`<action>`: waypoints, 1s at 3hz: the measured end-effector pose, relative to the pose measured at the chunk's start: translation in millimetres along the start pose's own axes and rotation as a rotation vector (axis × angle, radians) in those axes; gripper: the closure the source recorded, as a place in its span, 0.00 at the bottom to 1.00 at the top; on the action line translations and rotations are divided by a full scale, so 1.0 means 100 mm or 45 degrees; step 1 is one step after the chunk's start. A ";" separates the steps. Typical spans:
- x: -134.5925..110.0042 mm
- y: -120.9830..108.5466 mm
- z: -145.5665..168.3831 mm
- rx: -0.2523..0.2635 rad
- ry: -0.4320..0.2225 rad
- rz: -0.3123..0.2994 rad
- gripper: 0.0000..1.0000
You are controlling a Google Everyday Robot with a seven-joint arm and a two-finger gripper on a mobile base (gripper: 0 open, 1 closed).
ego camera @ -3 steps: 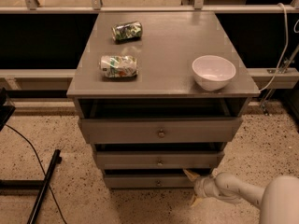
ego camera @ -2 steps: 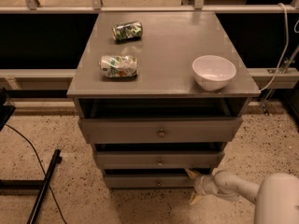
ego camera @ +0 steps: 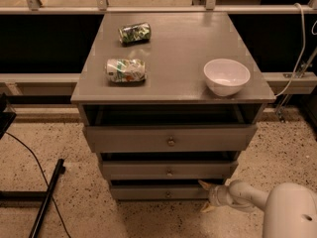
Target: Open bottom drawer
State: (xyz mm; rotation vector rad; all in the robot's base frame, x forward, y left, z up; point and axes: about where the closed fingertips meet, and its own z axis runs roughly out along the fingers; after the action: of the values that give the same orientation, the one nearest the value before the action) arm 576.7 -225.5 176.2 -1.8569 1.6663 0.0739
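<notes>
Grey cabinet point(ego camera: 183, 48) had 3 drawers, each front slightly out, interiors dark, contents not visible. Bottom drawer point(ego camera: 143, 192) sat lowest, near floor, small knob point(ego camera: 167, 194) at ctr. Gripper point(ego camera: 203, 196) was just beside its right end, fingers spread, holding nothing. Top surface: white bowl point(ego camera: 226, 76) at right, empty; green can point(ego camera: 134, 32) and pale can point(ego camera: 126, 70) at left, on their sides.

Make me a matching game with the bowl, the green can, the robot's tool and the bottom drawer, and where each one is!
Things:
1. white bowl
2. green can
3. tool
4. bottom drawer

Places:
A. lowest front of the cabinet
B. lying on its side at the back left of the cabinet top
C. near the floor, at the bottom drawer's right end
D. front right of the cabinet top

Pairs: 1-D, 2-B, 3-C, 4-A
</notes>
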 end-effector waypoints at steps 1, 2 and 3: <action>0.05 0.03 0.04 -0.016 0.002 0.019 0.40; 0.06 0.13 0.02 -0.033 -0.013 0.041 0.44; -0.03 0.30 -0.08 -0.054 -0.052 0.051 0.38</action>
State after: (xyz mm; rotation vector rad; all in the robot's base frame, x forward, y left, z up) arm 545.7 -226.5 171.6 -1.8412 1.6859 0.1636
